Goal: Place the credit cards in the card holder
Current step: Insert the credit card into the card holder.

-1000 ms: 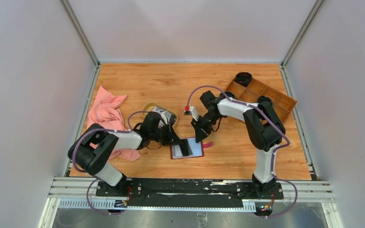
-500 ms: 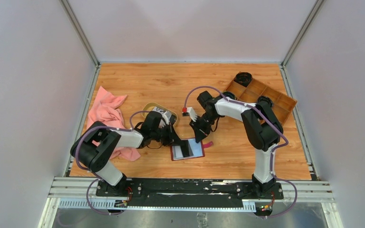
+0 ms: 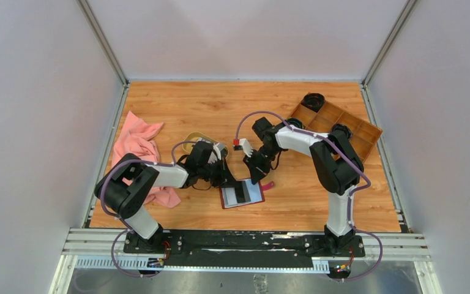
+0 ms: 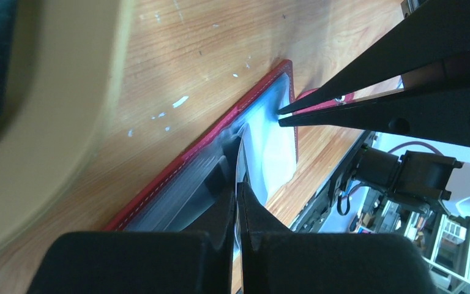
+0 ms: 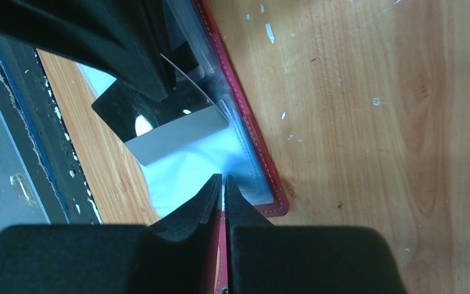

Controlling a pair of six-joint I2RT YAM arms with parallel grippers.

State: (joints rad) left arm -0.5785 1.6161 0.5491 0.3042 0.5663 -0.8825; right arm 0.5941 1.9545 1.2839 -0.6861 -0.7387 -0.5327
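Shifting the left gripper (image 3: 228,179) slightly rightward since a second ago, clamping a black credit card (image 5: 171,128) over the open dark red leather card holder (image 3: 253,195) just below frame centre. Pressing the right gripper (image 3: 256,178), jaws nearly together, onto its pale pocket. Hiding what lies in the oval tan dish (image 3: 193,136) under the left arm. Showing three round black objects (image 3: 313,101) in the brown wooden compartment tray (image 3: 344,126), upper right.

Left arm swung right and slightly away from the base rail; more of the tan dish (image 3: 192,136) is now covered by its wrist. Left end effector (image 3: 227,180) brought closer over the card holder (image 3: 254,193). Black credit card (image 3: 240,192) is seen narrower and more upright. Card holder skewed slightly anticlockwise. Right wrist drawn a little left.
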